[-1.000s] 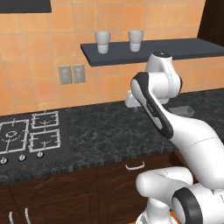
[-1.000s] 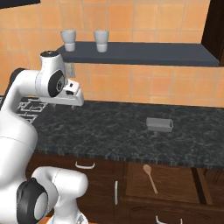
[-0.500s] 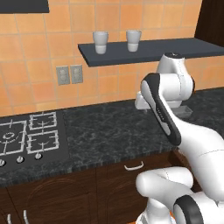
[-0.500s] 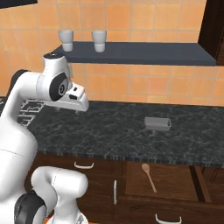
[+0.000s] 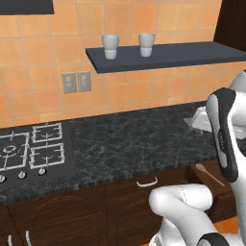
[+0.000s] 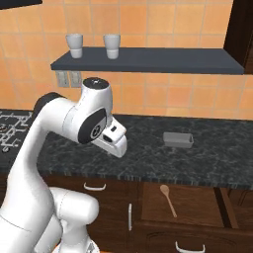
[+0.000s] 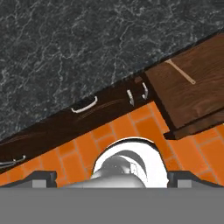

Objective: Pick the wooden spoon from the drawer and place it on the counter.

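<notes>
My pincer (image 6: 117, 146) hangs at the end of my white arm above the front part of the long black stone worktop (image 6: 148, 160) with its grey-white veins. It is high over the surface and touches nothing. In the right base view it shows as a pale block under my wrist, and I cannot tell from any view how far its jaws stand apart; nothing can be seen in its grip.

The small light tan wooden spoon (image 6: 168, 199) lies in the open dark brown wooden drawer (image 6: 195, 207), flat on the reddish-brown wood-grain bottom. Its oval bowl is toward the worktop and its thin handle runs outward toward the drawer front. It sits well below my pincer and off to my right, well apart from it, with the thick dark edge of the worktop between the two. In the left base view the spoon (image 5: 209, 174) shows just past my forearm, low at the right. In the hand view the spoon (image 7: 180, 71) is a thin pale line on the drawer's (image 7: 192, 94) wooden floor at the upper right, with orange floor tiles (image 7: 135, 127) below it.

On the worktop, beyond the drawer, lies a small grey rectangular tray (image 6: 178, 139). Away to my left a gas hob with white grates (image 5: 30, 151) is set into the stone. On the dark grey wall shelf (image 6: 148, 60) stand two pale grey cups (image 6: 74, 45), side by side, against the orange tiled wall.
</notes>
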You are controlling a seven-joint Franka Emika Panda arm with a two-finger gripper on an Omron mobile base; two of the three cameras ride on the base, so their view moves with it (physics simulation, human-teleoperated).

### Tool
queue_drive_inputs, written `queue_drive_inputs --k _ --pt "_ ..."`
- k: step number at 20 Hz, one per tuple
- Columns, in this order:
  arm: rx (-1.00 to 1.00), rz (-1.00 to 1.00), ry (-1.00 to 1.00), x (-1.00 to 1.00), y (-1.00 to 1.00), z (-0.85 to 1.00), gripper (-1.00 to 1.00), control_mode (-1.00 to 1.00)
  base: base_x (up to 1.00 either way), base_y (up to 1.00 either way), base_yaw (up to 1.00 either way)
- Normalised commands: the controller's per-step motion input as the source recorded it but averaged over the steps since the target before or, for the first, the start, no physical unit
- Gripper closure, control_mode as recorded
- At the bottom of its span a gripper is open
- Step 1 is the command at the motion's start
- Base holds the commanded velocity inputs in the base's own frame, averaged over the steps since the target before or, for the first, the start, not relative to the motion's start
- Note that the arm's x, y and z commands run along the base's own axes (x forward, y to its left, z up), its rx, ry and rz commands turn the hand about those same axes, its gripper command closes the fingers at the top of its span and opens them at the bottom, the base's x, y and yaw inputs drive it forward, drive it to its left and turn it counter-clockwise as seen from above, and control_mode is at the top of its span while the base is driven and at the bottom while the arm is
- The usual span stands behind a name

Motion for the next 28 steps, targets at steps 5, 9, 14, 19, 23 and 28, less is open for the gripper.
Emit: queue_drive_inputs --k 5,9,14,19,23,28 --pt "0.07 -0.15 0.00 -1.00 -1.00 -0.27 -1.00 -1.00 0.00 0.00 0.00" --pt "0.00 -0.11 0.00 -0.89 -1.00 -0.48 -1.00 -1.00 0.00 0.00 0.00" --pt "0.04 -0.32 0.06 -0.30 -1.00 -0.58 -1.00 -1.00 0.00 0.00 0.00" --pt "0.07 -0.25 0.12 0.52 -0.90 -0.54 -1.00 -1.00 0.00 0.00 0.00" --pt "0.04 -0.03 0.09 0.61 -0.58 -0.49 -1.00 -1.00 0.00 0.00 0.00" --pt "0.04 -0.19 0.23 0.21 -0.31 -0.64 -1.00 -1.00 0.00 0.00 0.00"
